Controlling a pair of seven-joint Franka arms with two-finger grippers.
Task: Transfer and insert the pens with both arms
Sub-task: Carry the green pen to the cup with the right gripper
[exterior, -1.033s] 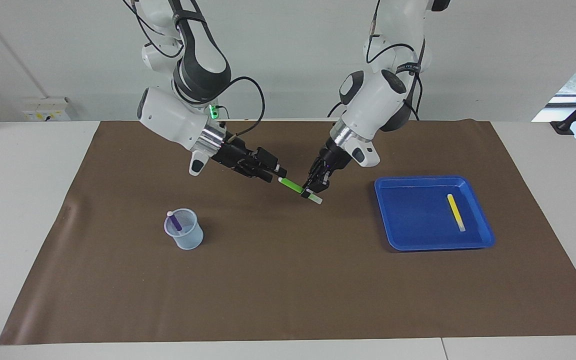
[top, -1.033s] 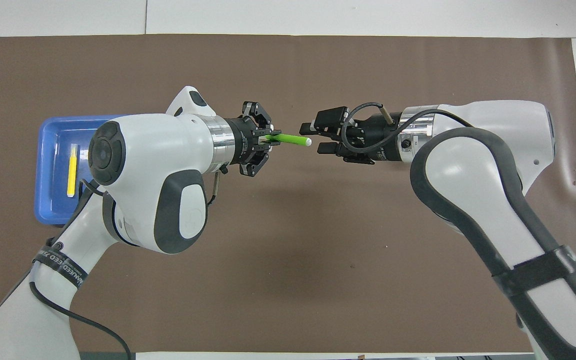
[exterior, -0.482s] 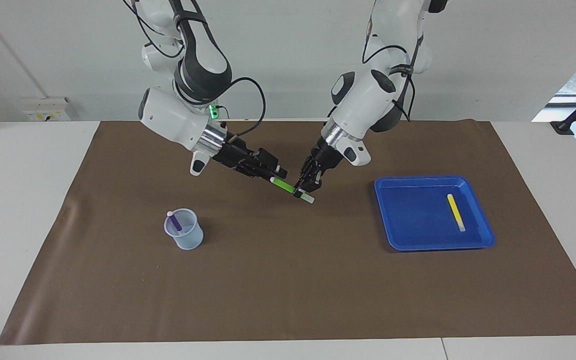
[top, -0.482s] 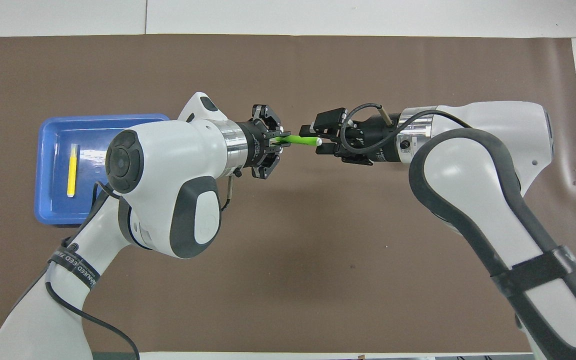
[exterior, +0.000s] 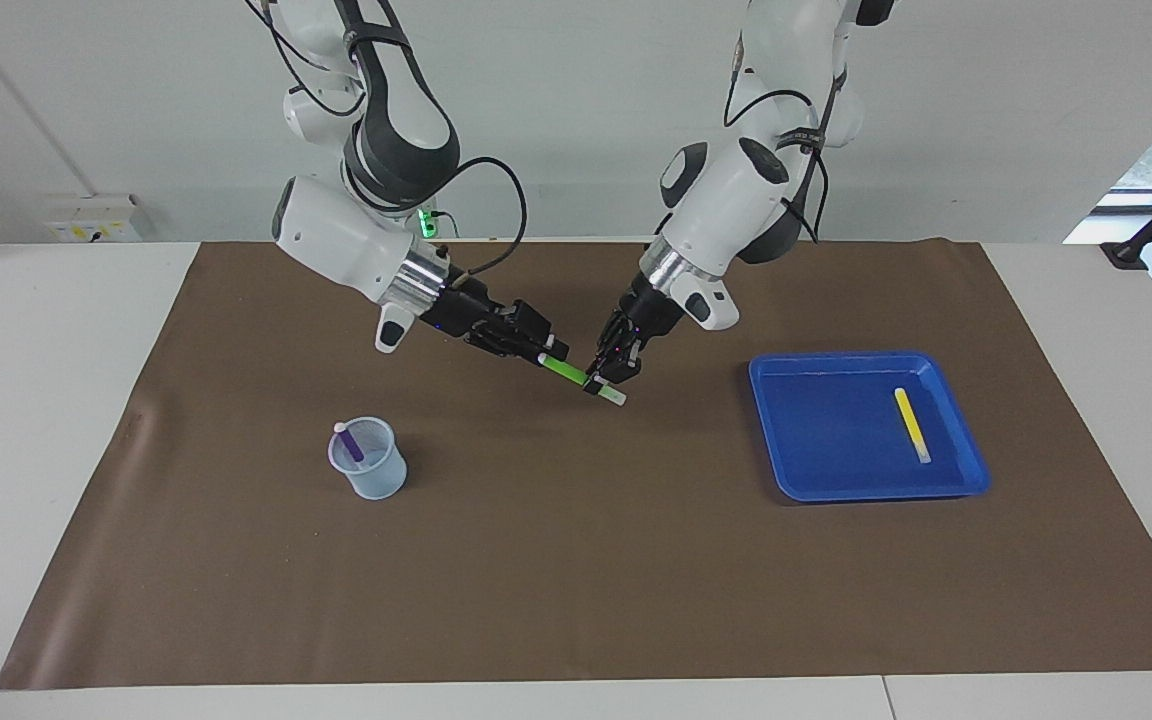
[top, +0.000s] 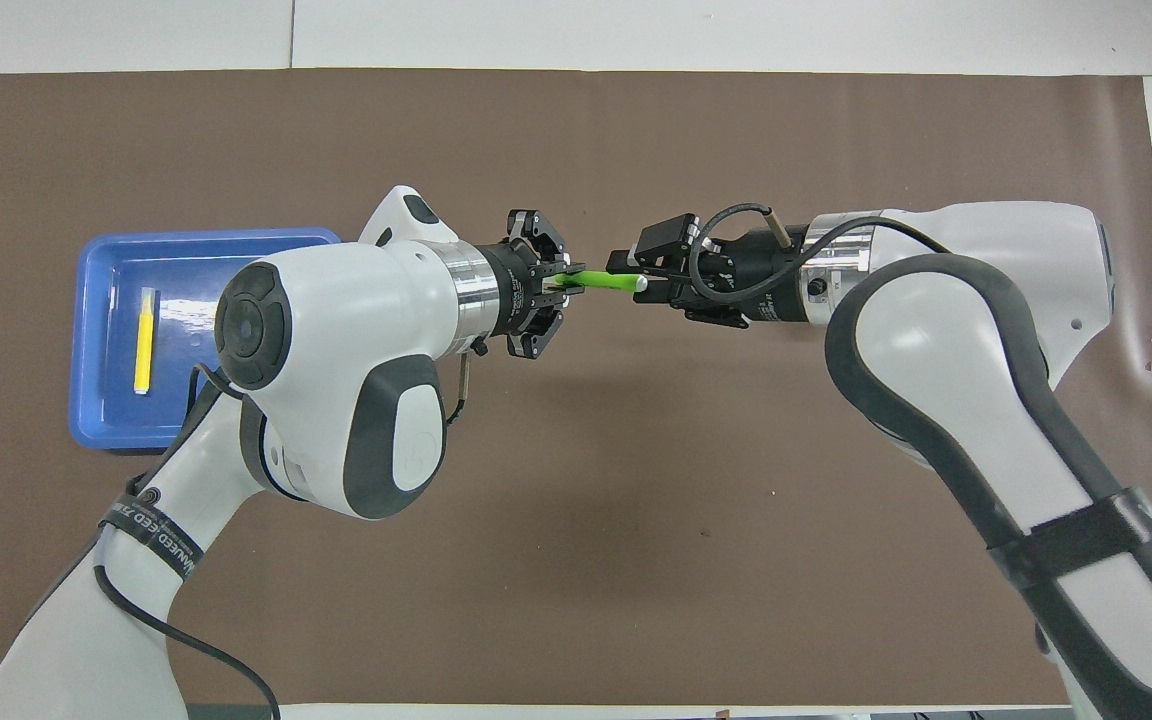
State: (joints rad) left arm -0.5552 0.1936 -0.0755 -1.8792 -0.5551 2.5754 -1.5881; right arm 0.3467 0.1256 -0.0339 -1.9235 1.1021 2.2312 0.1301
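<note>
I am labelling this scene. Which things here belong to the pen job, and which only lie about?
Job:
green pen, held by left gripper, right gripper at its other end
purple pen in cup
yellow pen in blue tray

Lying about:
brown mat

Little can be read here. A black band strapped round the left arm's lower link carries white capital lettering, of which only a fragment that looks like "EED" comes through in the overhead view. The black collar of the left gripper bears fine white print, too small to make out.
</note>
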